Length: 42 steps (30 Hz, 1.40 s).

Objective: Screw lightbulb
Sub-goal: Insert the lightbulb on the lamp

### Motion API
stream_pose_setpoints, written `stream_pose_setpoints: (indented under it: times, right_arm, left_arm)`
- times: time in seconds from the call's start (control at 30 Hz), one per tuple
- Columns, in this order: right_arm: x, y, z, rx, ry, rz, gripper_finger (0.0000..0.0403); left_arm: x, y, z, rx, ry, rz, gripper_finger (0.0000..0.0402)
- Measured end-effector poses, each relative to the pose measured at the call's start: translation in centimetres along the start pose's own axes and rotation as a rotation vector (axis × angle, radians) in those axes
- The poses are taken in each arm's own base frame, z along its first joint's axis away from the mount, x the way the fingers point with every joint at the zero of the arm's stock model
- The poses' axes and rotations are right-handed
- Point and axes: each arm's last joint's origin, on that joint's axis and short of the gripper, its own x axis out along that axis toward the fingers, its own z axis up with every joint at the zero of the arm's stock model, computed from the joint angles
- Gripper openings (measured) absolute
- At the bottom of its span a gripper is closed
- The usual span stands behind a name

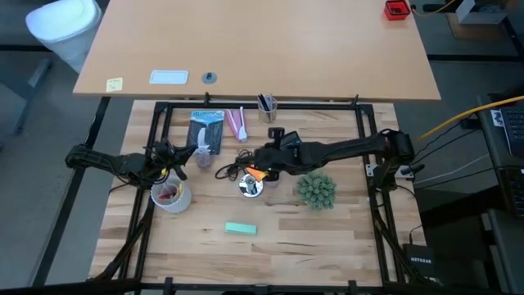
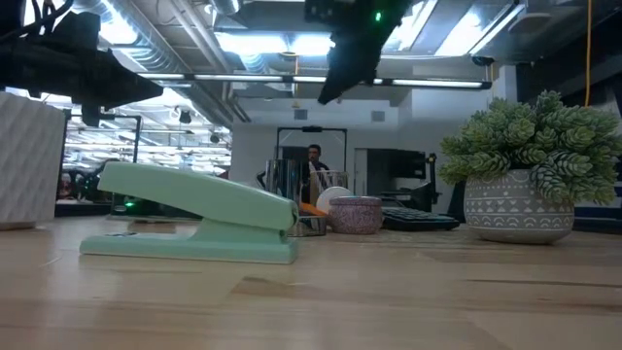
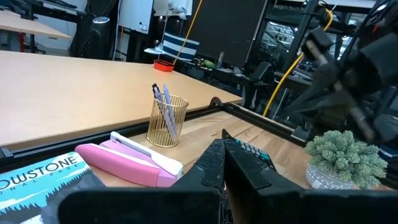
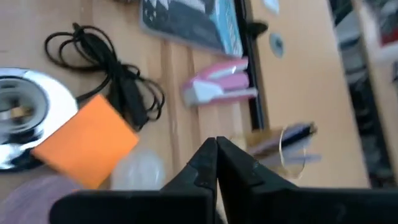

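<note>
The lightbulb (image 4: 140,171) is a blurred, frosted-white blob in the right wrist view. It lies on the table beside an orange pad (image 4: 87,140) and near the shiny silver disc (image 4: 18,124) with its black cord (image 4: 118,81). My right gripper (image 4: 216,148) is shut, with nothing between its fingers. It hangs well above the table over the disc (image 1: 250,187) and appears at the top of the low view (image 2: 350,58). My left gripper (image 3: 224,158) is shut and waits level at the table's left (image 1: 176,156).
A potted plant (image 1: 316,190) stands right of the disc. A mint stapler (image 1: 240,229) lies toward the near edge. A pink stapler (image 1: 237,124), a wire pencil cup (image 1: 267,105) and a booklet (image 1: 206,131) lie at the far side. A cup (image 1: 170,195) stands by the left arm.
</note>
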Motion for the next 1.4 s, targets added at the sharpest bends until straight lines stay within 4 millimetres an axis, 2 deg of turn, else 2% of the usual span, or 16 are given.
stream_pose_setpoints:
  times: [0.13, 0.27, 0.37, 0.57, 0.77, 1.0, 1.17, 1.4]
  right_arm:
    - [-1.8, -1.4, 0.1, 0.127, 0.101, 0.146, 0.0004]
    - [-1.7, -1.7, -0.5, 0.24, 0.184, 0.318, 0.001]
    - [-0.7, -1.4, -1.3, 0.28, 0.22, 0.364, 0.001]
    - [2.1, -0.1, -4.0, 0.347, 0.31, 0.342, 0.0005]
    - [4.7, 0.4, -5.8, 0.473, 0.308, 0.4, 0.0008]
    - [6.2, 0.3, -7.2, 0.533, 0.309, 0.404, 0.0012]
    - [6.3, 0.2, -7.1, 0.544, 0.303, 0.403, 0.0042]
    - [6.3, 0.2, -7.0, 0.582, 0.295, 0.417, 0.0146]
  left_arm:
    - [0.0, 0.0, 0.0, 0.0, 0.0, 0.0, 0.0]
    - [0.0, 0.0, 0.0, 0.001, 0.0, 0.0, 0.0]
    - [0.0, 0.0, 0.0, 0.001, 0.0, 0.0, 0.0]
    - [0.0, 0.0, 0.0, 0.001, 0.0, 0.0, 0.0]
    - [0.0, 0.0, 0.0, 0.013, 0.0, 0.0, 0.0]
    - [0.0, 0.0, 0.0, 0.013, 0.0, 0.0, 0.0]
    - [0.0, 0.0, 0.0, 0.036, 0.0, 0.0, 0.0]
    - [0.0, 0.0, 0.0, 0.04, 0.0, 0.0, 0.0]
